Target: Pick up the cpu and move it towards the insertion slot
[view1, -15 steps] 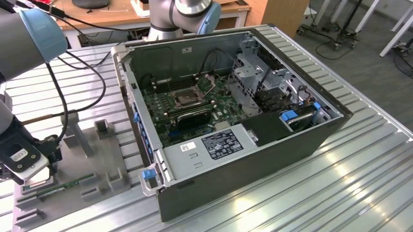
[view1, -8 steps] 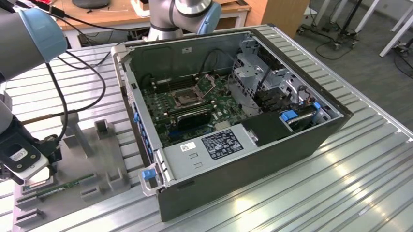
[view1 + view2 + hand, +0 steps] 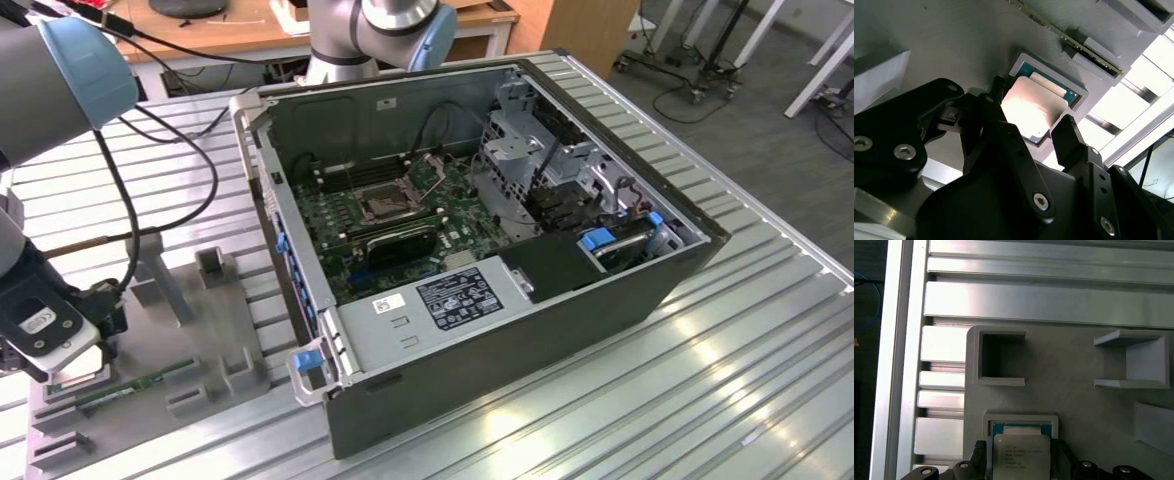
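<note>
The end effector (image 3: 1032, 106) sits low around the cpu (image 3: 1028, 114), at the centre of the second wrist view. It is not clenched on the chip but merely straddling it. The cpu rests in its shallow pocket on the grey holder plate (image 3: 200, 335), which keeps it square for pickup. The insertion slot (image 3: 387, 205) lies well apart, inside the open computer case (image 3: 534, 330) on the table (image 3: 761, 340).

I work over a ribbed metal table (image 3: 747, 340). On it sit an open computer case (image 3: 534, 345) and, toward the exterior view's left, a grey holder plate (image 3: 247, 320).
</note>
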Motion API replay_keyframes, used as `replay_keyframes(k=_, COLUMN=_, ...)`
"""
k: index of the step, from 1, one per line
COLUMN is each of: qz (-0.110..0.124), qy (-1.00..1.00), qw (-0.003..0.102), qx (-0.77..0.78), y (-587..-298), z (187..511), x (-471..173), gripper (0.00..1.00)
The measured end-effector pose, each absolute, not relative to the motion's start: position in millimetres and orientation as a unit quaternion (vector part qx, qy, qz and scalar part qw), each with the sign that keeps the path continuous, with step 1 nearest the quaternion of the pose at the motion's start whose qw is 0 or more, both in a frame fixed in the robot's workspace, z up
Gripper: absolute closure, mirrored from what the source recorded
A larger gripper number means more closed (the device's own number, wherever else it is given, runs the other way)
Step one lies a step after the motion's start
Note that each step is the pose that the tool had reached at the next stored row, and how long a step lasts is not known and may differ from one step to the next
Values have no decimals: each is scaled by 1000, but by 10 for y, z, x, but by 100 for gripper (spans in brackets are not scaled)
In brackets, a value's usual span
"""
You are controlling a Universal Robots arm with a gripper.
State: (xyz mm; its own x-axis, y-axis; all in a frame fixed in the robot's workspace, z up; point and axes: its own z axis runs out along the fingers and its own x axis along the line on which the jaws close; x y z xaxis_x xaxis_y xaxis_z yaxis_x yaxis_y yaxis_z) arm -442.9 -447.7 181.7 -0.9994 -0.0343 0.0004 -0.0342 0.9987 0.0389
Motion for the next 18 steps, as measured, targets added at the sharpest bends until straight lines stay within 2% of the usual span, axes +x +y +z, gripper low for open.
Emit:
replay_keyframes(k=8, qz=-19, qy=-1000, qw=1, qx=17, y=-4477, z=1817, x=-4430, gripper=35)
replay_keyframes(k=10, qz=-19, qy=-1000, qw=1, qx=17, y=-4477, z=1817, x=-4430, gripper=36)
replay_keyframes(k=12, qz=-19, qy=-1000, qw=1, qx=17, y=-4478, z=1817, x=-4430, gripper=45)
replay_keyframes(k=18, qz=-19, qy=-1000, qw=1, qx=17, y=-4478, z=1817, x=-4431, gripper=45)
